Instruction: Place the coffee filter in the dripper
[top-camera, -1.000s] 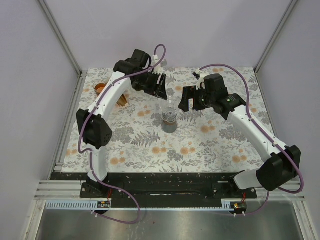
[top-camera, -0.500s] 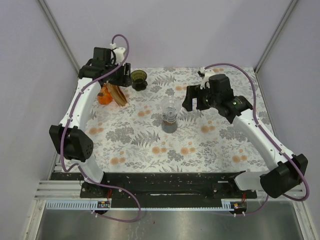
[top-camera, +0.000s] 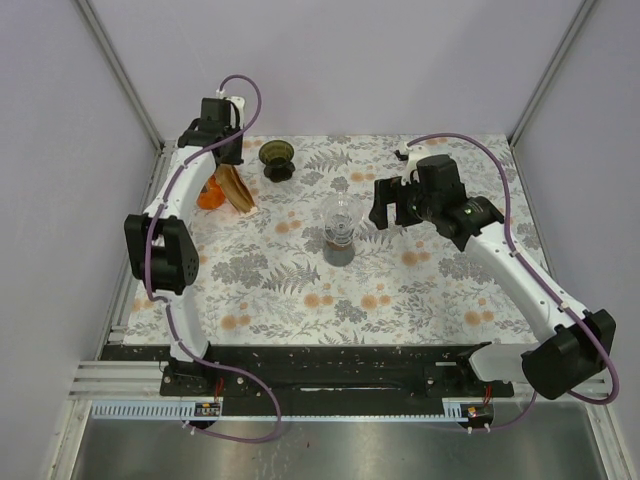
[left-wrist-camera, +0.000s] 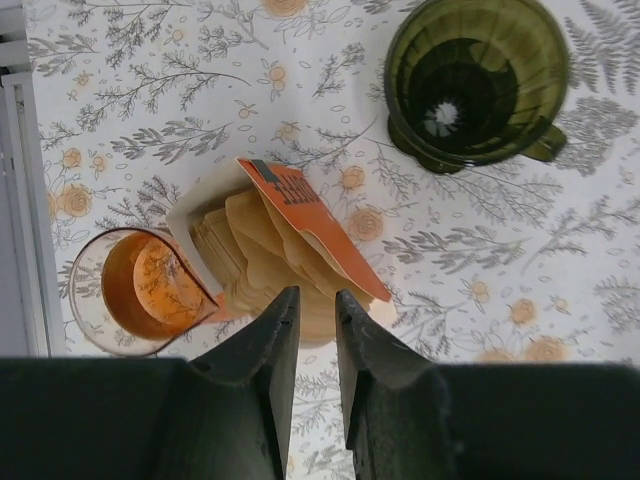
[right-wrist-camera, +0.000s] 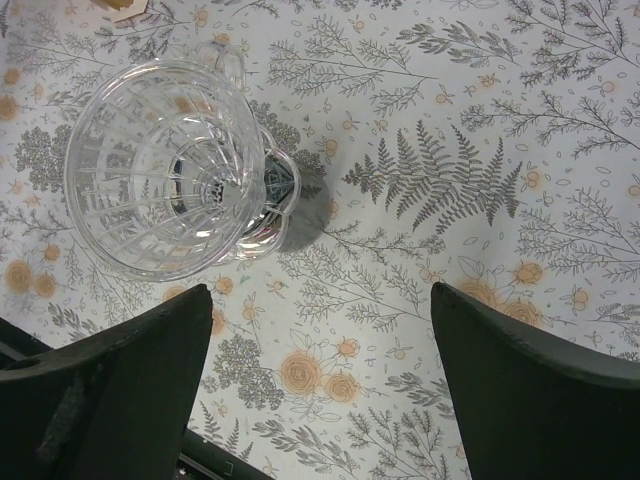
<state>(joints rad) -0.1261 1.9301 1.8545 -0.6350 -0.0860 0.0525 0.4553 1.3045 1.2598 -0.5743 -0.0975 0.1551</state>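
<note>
The dripper (left-wrist-camera: 478, 80), a dark olive-green cone with a small side handle, stands upright and empty at the back of the table (top-camera: 277, 158). To its left a fanned stack of tan coffee filters (left-wrist-camera: 262, 262) lies in a torn orange-and-white packet (left-wrist-camera: 318, 228), also seen from above (top-camera: 236, 188). My left gripper (left-wrist-camera: 315, 298) hovers above the near edge of that stack (top-camera: 224, 150). Its jaws stand only a narrow gap apart with nothing between them. My right gripper (right-wrist-camera: 320, 300) is wide open and empty over the tablecloth (top-camera: 384, 206), beside a clear glass vessel.
A clear ribbed glass vessel (right-wrist-camera: 165, 165) on a dark base stands mid-table (top-camera: 340, 228). An orange glass cup (left-wrist-camera: 138, 292) sits just left of the filter packet. A metal rail (left-wrist-camera: 22, 200) marks the table's left edge. Purple walls enclose the back and sides.
My left arm swung from the table's middle back to the far left, over the filter stack, and its jaws narrowed. The right arm barely moved and stays wide open.
</note>
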